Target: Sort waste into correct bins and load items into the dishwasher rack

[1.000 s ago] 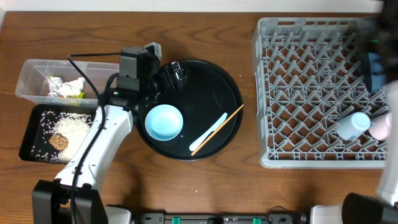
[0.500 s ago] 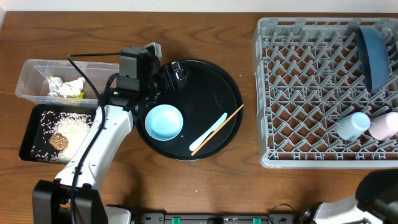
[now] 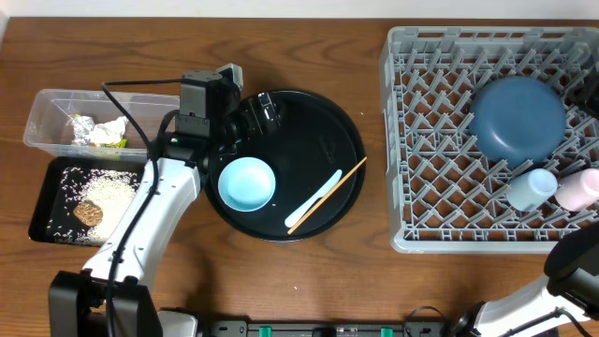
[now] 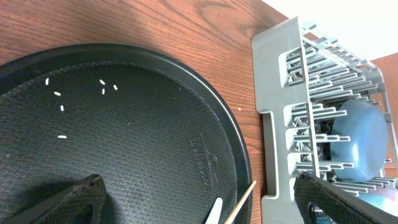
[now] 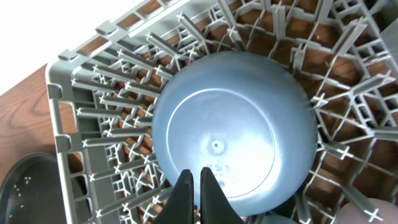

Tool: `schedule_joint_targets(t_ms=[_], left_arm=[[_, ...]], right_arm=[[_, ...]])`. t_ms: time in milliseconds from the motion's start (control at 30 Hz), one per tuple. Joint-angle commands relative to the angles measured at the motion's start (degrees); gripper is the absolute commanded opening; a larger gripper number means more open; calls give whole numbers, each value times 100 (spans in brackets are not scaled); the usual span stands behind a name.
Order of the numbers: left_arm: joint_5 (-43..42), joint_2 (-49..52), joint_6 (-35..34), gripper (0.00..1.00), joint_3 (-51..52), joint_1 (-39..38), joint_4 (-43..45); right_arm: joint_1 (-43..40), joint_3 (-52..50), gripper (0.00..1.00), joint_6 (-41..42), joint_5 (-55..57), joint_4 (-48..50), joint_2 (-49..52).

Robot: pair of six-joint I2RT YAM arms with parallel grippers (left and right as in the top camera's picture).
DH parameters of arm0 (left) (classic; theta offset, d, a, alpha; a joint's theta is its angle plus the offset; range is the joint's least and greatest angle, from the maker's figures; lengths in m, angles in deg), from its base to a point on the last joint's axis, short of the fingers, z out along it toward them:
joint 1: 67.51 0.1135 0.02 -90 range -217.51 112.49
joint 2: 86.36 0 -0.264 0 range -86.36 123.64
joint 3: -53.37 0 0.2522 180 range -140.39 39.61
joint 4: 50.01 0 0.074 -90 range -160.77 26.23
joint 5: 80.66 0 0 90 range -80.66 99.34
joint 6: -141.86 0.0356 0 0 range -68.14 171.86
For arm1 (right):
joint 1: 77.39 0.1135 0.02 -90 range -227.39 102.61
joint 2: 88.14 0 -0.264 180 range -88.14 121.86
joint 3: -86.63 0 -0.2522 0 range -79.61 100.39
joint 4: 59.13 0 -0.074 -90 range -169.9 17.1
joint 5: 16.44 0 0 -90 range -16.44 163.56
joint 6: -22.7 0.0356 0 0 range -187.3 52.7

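Overhead, you see the big round blue plate lying bottom-up in the dishwasher rack. Your right end effector hangs closed and empty above it; your left end effector gapes open over the round black tray.

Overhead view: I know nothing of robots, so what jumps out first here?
The big grey dishwasher rack on the right, with a round blue plate lying underside up among its pegs. Then the round black tray in the middle, holding a light blue bowl, a white spoon and a wooden chopstick.
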Motion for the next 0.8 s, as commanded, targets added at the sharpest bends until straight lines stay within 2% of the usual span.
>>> schedule_joint_targets(t_ms=[0, 133, 300, 400, 533, 567, 700, 767], left_arm=[[33, -96, 79, 98, 55, 24, 2], [33, -96, 79, 98, 55, 24, 2], [33, -96, 76, 98, 55, 24, 2], [33, -96, 79, 98, 55, 24, 2], [33, -98, 76, 98, 55, 24, 2], [33, -98, 76, 98, 55, 24, 2], [33, -96, 76, 98, 55, 24, 2], [33, -96, 79, 98, 55, 24, 2]], right_arm=[[76, -22, 1, 57, -291, -28, -28], [83, 7, 1, 59, -933, -22, -232], [146, 13, 3, 120, -986, -50, -693], [199, 13, 14, 337, -984, -195, -944], [282, 13, 49, 492, -992, -570, -1106], [304, 13, 52, 490, -1005, -723, -1119], [422, 11, 52, 459, -1001, -1606, -1121], [481, 11, 47, 234, -1001, -2057, -1121]])
